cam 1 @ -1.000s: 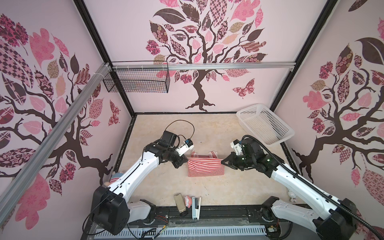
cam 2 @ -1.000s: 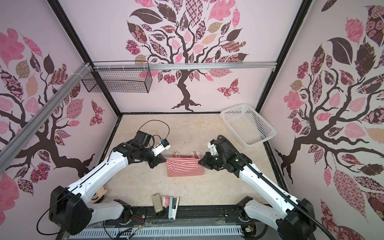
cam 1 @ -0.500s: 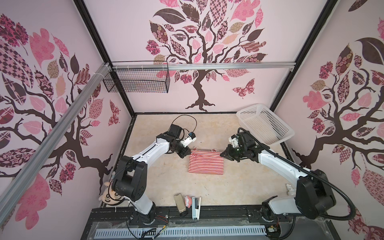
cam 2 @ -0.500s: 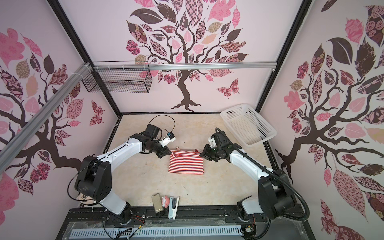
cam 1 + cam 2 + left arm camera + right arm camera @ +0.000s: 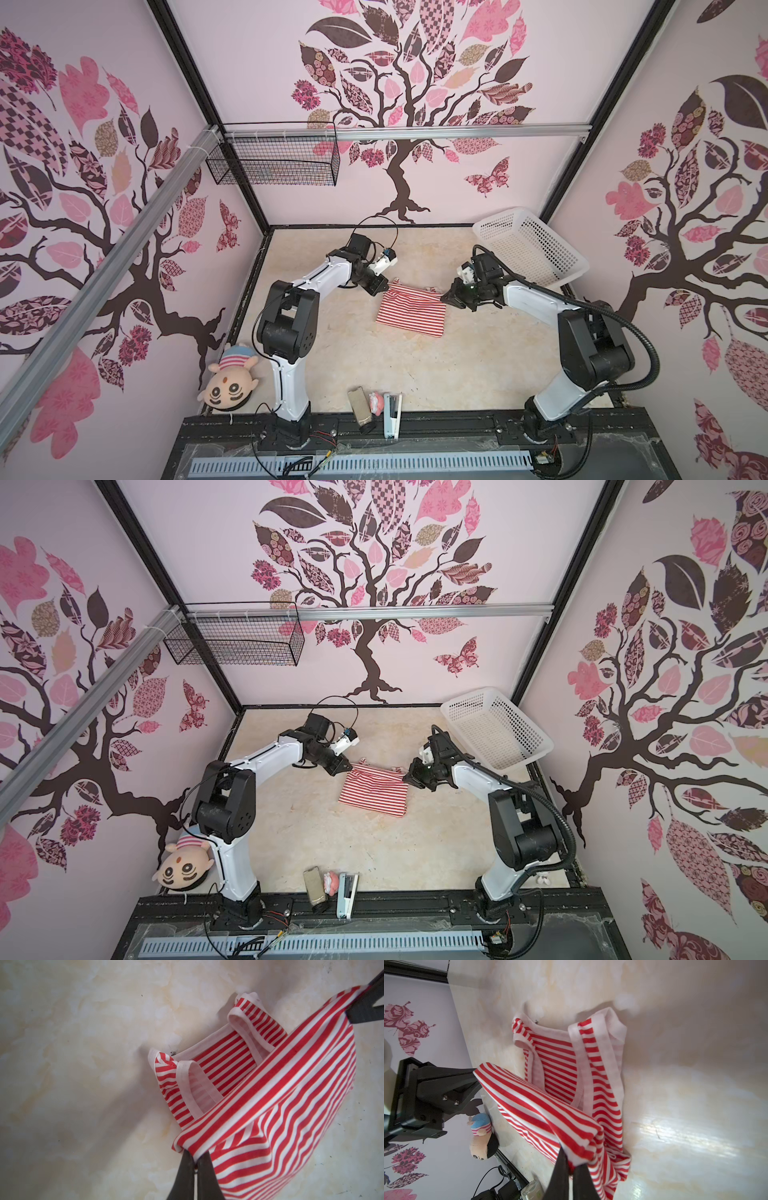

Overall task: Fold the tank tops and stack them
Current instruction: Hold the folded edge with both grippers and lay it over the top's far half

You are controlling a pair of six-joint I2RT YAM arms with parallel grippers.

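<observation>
The top (image 5: 411, 309) sits mid-counter (image 5: 353, 361), between the two hands. It is doubled over: its near part lies flat on the counter, while the upper layer's far edge is lifted and stretched in a line from one hand to the other.

The left hand (image 5: 384, 289) is closed on the left corner of that raised edge. In the left wrist view its dark fingers (image 5: 188, 1167) pinch a bunched bit of striped cloth, with no gap showing between them. The right hand (image 5: 444, 297) is closed on the opposite corner. In the right wrist view its fingers (image 5: 560, 1167) clamp the cloth in the same way.

Beyond the held edge, the two white-trimmed straps (image 5: 249, 1020) and the neckline rest on the counter, slightly crumpled and uncovered. The raised layer sags a little between the hands.

A white basket (image 5: 528, 245) stands tilted in the far right corner, well apart from the top. A wire basket (image 5: 274, 160) hangs on the back wall. A doll (image 5: 230, 382) lies by the left arm's base, and a few small items (image 5: 376, 405) lie at the counter's near edge.
</observation>
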